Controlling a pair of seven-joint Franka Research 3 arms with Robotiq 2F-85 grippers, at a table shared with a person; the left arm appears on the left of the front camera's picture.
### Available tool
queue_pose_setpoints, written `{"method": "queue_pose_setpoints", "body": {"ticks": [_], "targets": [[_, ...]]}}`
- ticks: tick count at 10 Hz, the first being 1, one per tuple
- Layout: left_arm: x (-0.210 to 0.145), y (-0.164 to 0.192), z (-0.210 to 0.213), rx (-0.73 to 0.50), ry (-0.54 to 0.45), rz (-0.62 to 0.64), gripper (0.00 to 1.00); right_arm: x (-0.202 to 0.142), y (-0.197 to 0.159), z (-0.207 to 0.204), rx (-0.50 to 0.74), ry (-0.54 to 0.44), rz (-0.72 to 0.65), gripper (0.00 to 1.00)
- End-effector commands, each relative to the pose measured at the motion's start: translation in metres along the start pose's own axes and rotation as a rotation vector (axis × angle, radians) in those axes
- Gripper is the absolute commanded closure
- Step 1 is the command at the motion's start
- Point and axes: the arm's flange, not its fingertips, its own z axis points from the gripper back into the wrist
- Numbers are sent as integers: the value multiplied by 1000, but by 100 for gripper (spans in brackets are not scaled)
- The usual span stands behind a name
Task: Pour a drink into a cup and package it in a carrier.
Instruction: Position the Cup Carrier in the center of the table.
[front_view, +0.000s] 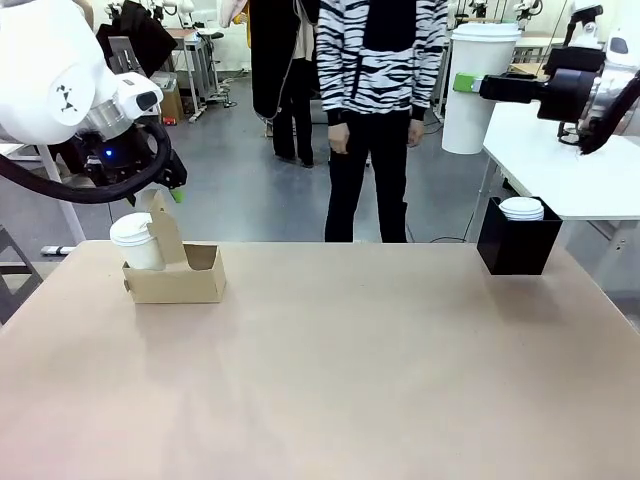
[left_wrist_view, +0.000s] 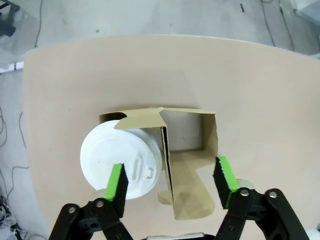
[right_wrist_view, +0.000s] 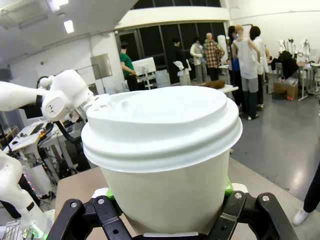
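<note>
Held cup (right_wrist_view: 160, 165) is sitting closest to the lens in the right wrist view. Right jaws are clamping its paper wall around the middle, well below the domed lid. Front view is showing it upright, high on the robot's right and well apart from the carrier (front_view: 175, 283), which is standing on the counter (front_view: 330, 370) at far left. Seated cup (front_view: 133, 243), lid on, is occupying the carrier's left pocket; the pocket beside it is looking empty. Left jaws are hanging over the carrier, spread wide and gripping nothing. Their pads (left_wrist_view: 117, 182) are straddling the handle tab (front_view: 167, 238), w/ one pad overlapping the seated cup's lid in the wrist view. Person (front_view: 380, 100) is standing at the far side, hands down. Black box (front_view: 518, 255) w/ flat lids (front_view: 521, 208) is sitting at right.

Judging: the step in hand is prob. pinning the tab so the carrier isn't sliding while the held cup is going in. Doing it well means:
- centring the tab btwn the pads
- dropping lower w/o clipping the seated cup's lid
- closing gently, bc thin cardboard is prone to buckling
- keeping the held cup level, since any drink inside is likely sloshing
- lowering the held cup straight into the empty pocket, clear of the tab
</note>
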Motion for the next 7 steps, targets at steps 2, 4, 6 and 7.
{"method": "queue_pose_setpoints", "body": {"ticks": [2, 4, 6, 7], "targets": [[4, -5, 4, 56, 4, 28, 65, 4, 3, 0, 5, -6, 4, 20], [4, -5, 4, 65, 11, 34, 100, 4, 3, 0, 5, -6, 4, 20], [5, -5, 1, 69, 24, 31, 100, 4, 3, 0, 5, -6, 4, 20], [5, -4, 0, 73, 26, 31, 100, 4, 3, 0, 5, -6, 4, 20]]}}
